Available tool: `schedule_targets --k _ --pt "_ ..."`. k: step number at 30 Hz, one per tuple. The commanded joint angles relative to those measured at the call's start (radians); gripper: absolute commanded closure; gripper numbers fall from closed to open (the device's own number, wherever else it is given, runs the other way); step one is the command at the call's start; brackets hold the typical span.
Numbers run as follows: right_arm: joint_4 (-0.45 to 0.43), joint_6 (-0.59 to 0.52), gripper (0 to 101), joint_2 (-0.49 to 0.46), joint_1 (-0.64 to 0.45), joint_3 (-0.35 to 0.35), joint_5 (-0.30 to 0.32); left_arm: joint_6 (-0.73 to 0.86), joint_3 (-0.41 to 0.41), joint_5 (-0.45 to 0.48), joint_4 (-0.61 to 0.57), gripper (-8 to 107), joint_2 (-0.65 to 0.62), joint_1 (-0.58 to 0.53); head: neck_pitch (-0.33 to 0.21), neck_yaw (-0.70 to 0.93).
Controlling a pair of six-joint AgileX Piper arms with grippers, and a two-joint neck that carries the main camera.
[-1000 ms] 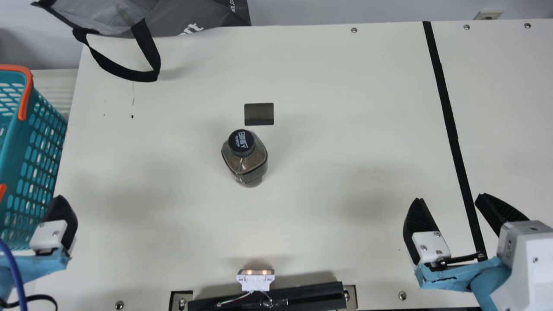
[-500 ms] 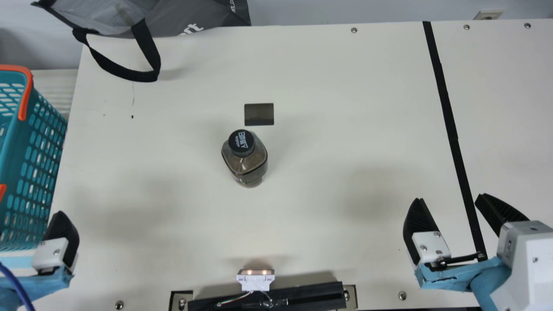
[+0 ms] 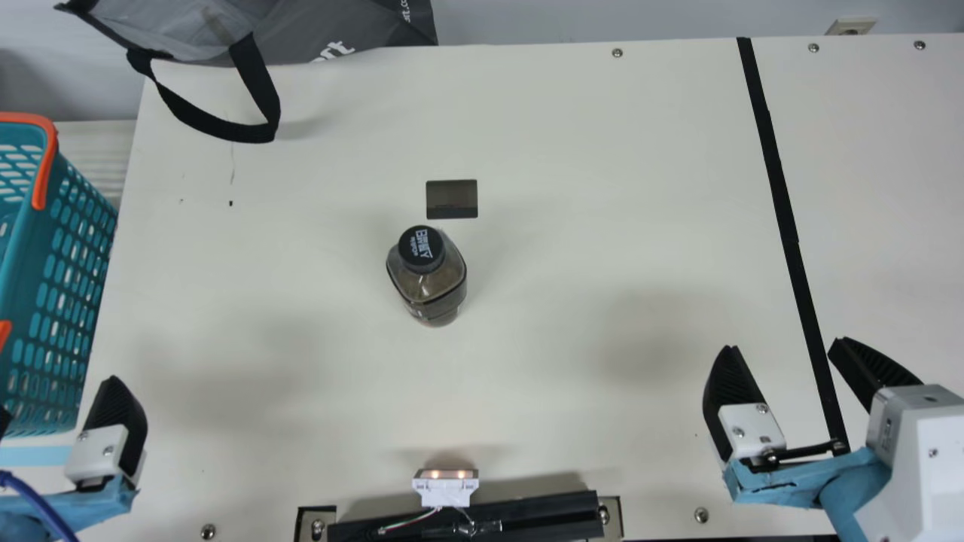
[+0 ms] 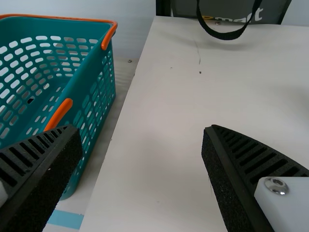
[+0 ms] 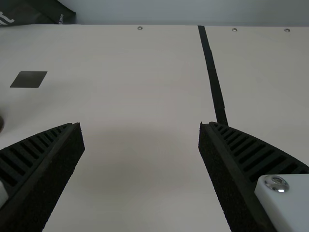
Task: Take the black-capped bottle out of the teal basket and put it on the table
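Has left ribbed black pincer (image 3: pixel 57 394) and right one (image 3: pixel 784 344) spread apart; faces flat, cream, black-striped table (image 3: pixel 587 150), pale grey wall (image 3: pixel 587 19); shows brownish see-through bottle (image 3: pixel 426 284) upright, capped black.

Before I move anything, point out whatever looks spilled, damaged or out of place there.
Only minor marks: the table has a thin scratch-like line and dark specks near the black strap, which droops over its corner. The black-capped bottle stands upright, with no spill visible.

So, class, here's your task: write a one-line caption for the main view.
Black-capped bottle standing on the cream table, teal basket beside the table, right gripper open.
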Motion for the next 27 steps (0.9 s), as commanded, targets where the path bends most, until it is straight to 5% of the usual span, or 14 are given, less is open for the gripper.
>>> schedule_targets --k 1,27 --pt "0.000 0.000 10 0.000 0.000 0.000 0.000 0.000 0.000 0.000 0.000 -8 0.000 0.000 -0.004 0.003" --pt "0.000 0.000 10 0.000 0.000 0.000 0.000 0.002 0.000 0.000 0.000 -8 0.000 0.000 -0.004 0.003"
